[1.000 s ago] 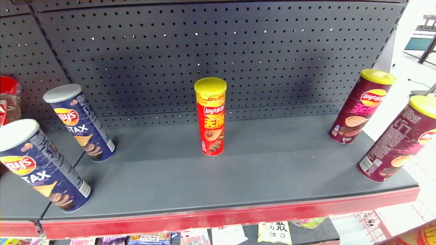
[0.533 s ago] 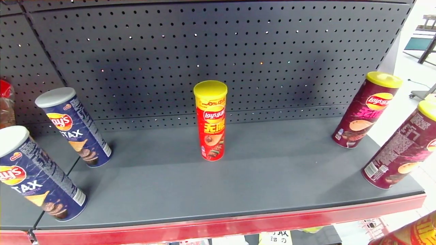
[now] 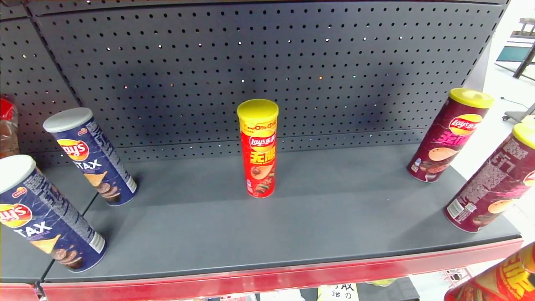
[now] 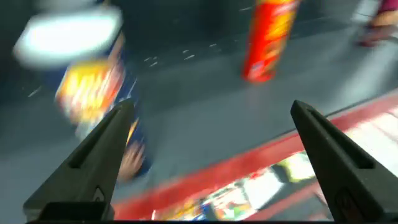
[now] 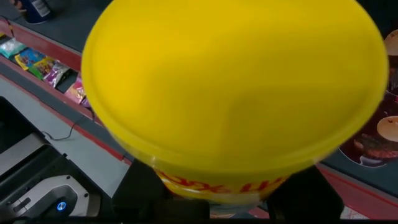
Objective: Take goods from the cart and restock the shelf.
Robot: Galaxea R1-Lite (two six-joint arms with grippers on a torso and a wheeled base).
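Observation:
On the grey shelf [image 3: 317, 217] a red can with a yellow lid [image 3: 258, 148] stands upright at the middle. Two blue cans [image 3: 90, 156] [image 3: 42, 215] stand at the left and two maroon cans [image 3: 451, 136] [image 3: 491, 190] at the right. A second red can [image 3: 497, 280] shows at the lower right corner, below the shelf's front edge. Its yellow lid [image 5: 233, 81] is close before the right wrist camera, and my right gripper [image 5: 224, 199] is shut on its body. My left gripper [image 4: 211, 109] is open with nothing in it, in front of the shelf near a blue can [image 4: 87, 93].
A perforated dark panel [image 3: 267, 62] backs the shelf, and a red strip [image 3: 267, 278] runs along its front edge. Wide bare gaps lie on both sides of the middle red can. Snack packets [image 3: 340, 288] lie on the lower shelf. A bag [image 3: 6, 125] sits at far left.
The head camera shifted a little between the first two frames. The held red can has come further up into the lower right corner of the head view.

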